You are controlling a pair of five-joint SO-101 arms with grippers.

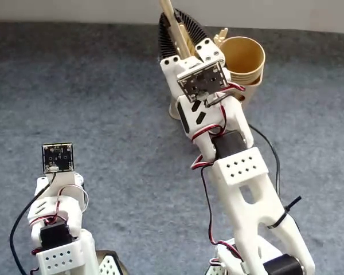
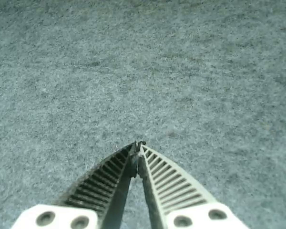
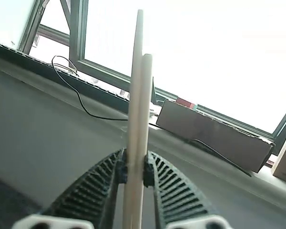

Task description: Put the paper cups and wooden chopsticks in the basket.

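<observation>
Right wrist view: right gripper pinches wooden chopsticks, pointing upward; left gripper closed over carpet.

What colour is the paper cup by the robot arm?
The round paper cup is light brown inside; the high view shows it best.

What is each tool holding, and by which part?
The right tool clamps the wooden chopsticks partway along their length; the left tool is shut on nothing.

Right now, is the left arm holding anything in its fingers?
No, the left arm's fingers are closed on each other with nothing between them, above the grey carpet.
</observation>
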